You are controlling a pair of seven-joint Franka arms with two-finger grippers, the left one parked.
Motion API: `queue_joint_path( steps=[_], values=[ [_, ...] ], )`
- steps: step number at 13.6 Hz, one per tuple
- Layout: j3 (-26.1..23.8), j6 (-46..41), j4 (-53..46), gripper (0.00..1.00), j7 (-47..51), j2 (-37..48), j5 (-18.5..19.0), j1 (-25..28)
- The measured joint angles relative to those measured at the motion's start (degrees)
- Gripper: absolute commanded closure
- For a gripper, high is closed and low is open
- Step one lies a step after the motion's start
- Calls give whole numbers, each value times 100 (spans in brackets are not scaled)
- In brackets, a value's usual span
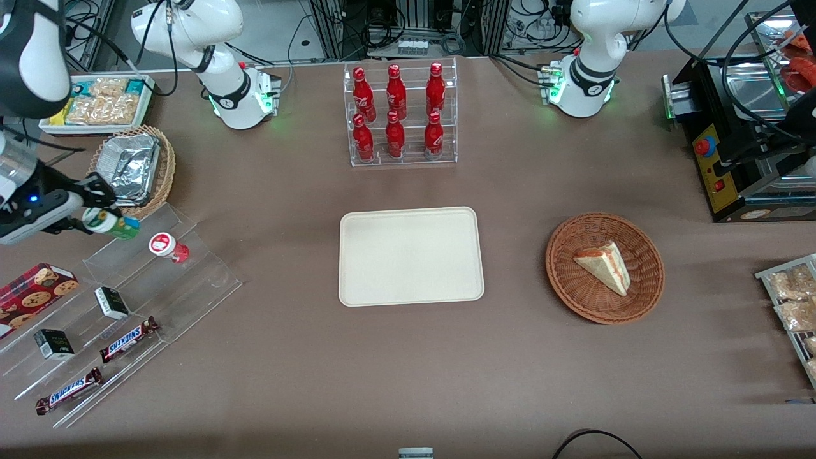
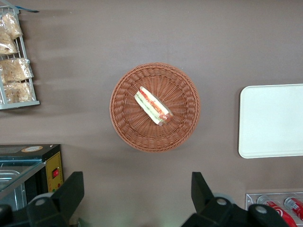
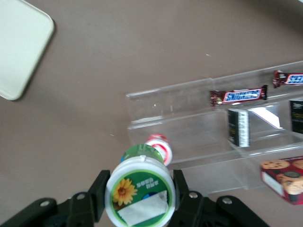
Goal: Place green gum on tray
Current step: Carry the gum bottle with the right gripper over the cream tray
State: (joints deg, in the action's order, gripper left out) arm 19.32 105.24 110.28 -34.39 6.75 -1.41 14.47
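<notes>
My right gripper (image 1: 105,220) is shut on the green gum (image 1: 113,224), a green canister with a white lid, and holds it tilted above the clear acrylic step shelf at the working arm's end of the table. In the right wrist view the gum (image 3: 140,191) fills the space between the two black fingers (image 3: 185,191) of the gripper (image 3: 139,195), its lid showing a yellow flower. The cream tray (image 1: 410,255) lies flat at the table's middle, with nothing on it. A corner of it shows in the right wrist view (image 3: 21,45) and an edge in the left wrist view (image 2: 272,120).
A red gum canister (image 1: 167,247) stands on the acrylic shelf (image 1: 127,306) with Snickers bars (image 1: 127,339), small dark boxes and a cookie box (image 1: 32,294). A wicker basket with a foil tray (image 1: 132,167) is beside the gripper. A bottle rack (image 1: 400,113) and a sandwich basket (image 1: 604,268) stand elsewhere.
</notes>
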Motion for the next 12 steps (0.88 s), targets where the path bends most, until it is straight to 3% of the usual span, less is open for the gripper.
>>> queue_joint_path(
  steps=[12],
  values=[
    [-29,-158,-444,100,5066,-721,-2,3111]
  ],
)
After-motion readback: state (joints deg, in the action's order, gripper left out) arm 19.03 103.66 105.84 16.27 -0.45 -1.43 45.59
